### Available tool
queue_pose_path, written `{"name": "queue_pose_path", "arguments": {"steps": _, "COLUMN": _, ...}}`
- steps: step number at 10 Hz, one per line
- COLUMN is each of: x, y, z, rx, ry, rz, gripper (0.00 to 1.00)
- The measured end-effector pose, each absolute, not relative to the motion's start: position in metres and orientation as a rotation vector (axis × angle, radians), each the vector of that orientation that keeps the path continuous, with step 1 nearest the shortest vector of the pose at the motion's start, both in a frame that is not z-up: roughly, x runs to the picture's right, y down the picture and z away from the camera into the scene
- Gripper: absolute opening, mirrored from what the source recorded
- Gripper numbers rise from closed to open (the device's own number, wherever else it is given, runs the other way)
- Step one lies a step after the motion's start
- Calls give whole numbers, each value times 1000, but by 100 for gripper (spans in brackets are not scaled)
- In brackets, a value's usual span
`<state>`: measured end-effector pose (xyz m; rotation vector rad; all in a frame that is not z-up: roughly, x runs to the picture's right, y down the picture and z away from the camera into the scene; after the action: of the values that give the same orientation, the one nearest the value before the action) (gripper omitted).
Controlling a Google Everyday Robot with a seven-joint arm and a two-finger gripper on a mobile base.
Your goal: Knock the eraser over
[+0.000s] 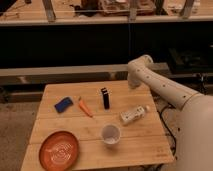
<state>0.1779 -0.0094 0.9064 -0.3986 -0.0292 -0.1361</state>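
Observation:
The eraser [105, 98] is a slim black block that looks upright near the middle of the wooden table [145, 145]. An orange carrot [85, 107] lies just left of it. My white arm [165, 90] reaches in from the right. My gripper [132, 83] is at the arm's end by the table's back edge, right of and behind the eraser and apart from it.
A blue sponge-like pad [63, 104] lies at the left. A white bottle [134, 114] lies on its side right of the eraser. A white cup [111, 134] stands near the front. An orange plate [60, 149] sits at the front left. A dark shelf stands behind the table.

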Motion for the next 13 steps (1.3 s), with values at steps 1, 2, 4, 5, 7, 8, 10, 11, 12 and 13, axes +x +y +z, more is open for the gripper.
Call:
{"name": "queue_pose_path", "arguments": {"steps": 1, "x": 178, "y": -9, "z": 908, "rx": -400, "ry": -30, "rz": -138, "gripper": 19}}
{"name": "queue_pose_path", "arguments": {"steps": 2, "x": 177, "y": -8, "z": 911, "rx": -401, "ry": -32, "rz": -143, "gripper": 19}}
{"name": "queue_pose_path", "arguments": {"steps": 4, "x": 172, "y": -6, "z": 913, "rx": -402, "ry": -38, "rz": -153, "gripper": 19}}
{"name": "queue_pose_path", "arguments": {"steps": 5, "x": 166, "y": -5, "z": 914, "rx": -402, "ry": -42, "rz": -157, "gripper": 19}}
{"name": "queue_pose_path", "arguments": {"steps": 7, "x": 160, "y": -3, "z": 918, "rx": -404, "ry": -52, "rz": -170, "gripper": 19}}
{"name": "queue_pose_path", "arguments": {"steps": 8, "x": 158, "y": -2, "z": 919, "rx": -407, "ry": -55, "rz": -177, "gripper": 19}}
{"name": "queue_pose_path", "arguments": {"steps": 10, "x": 148, "y": -1, "z": 922, "rx": -410, "ry": -66, "rz": -192, "gripper": 19}}
{"name": "queue_pose_path", "arguments": {"steps": 11, "x": 147, "y": 1, "z": 923, "rx": -412, "ry": -69, "rz": -195, "gripper": 19}}
{"name": "queue_pose_path", "arguments": {"steps": 12, "x": 144, "y": 2, "z": 924, "rx": -413, "ry": -73, "rz": -200, "gripper": 19}}
{"name": "queue_pose_path", "arguments": {"steps": 13, "x": 142, "y": 3, "z": 925, "rx": -414, "ry": -77, "rz": -206, "gripper": 19}}
